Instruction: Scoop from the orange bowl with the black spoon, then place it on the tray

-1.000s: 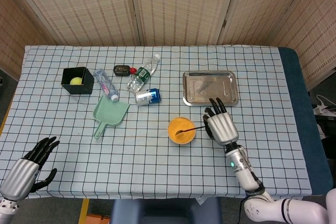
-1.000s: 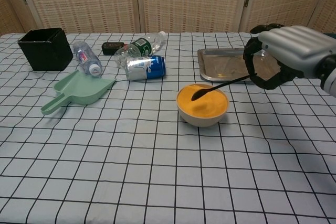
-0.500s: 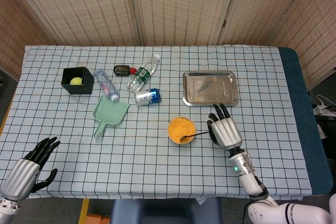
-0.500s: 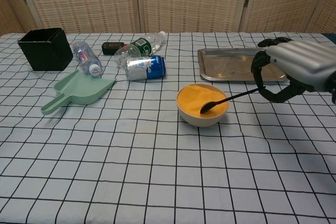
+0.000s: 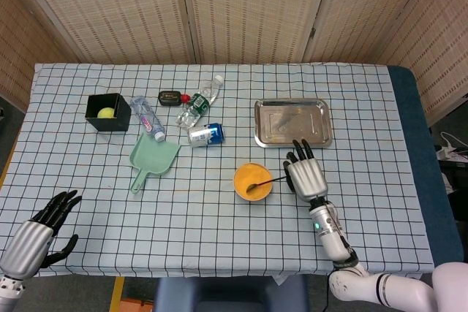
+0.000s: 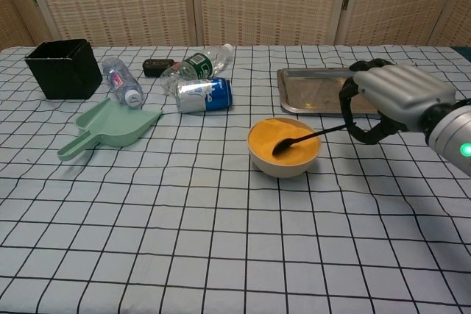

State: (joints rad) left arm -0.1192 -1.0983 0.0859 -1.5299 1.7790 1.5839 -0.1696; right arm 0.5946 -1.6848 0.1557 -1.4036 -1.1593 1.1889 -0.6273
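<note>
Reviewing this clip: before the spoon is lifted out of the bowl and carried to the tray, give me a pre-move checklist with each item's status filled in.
1. Right hand holds the black spoon by its handle: ok.
2. Spoon tip sits in the orange bowl: ok.
3. Spoon actually loaded with contents: cannot tell.
4. Tray bare and ready to receive the spoon: ok.
5. Path from bowl to tray free of other things: ok.
6. Left hand open, off at the near table edge, out of the way: ok.
</note>
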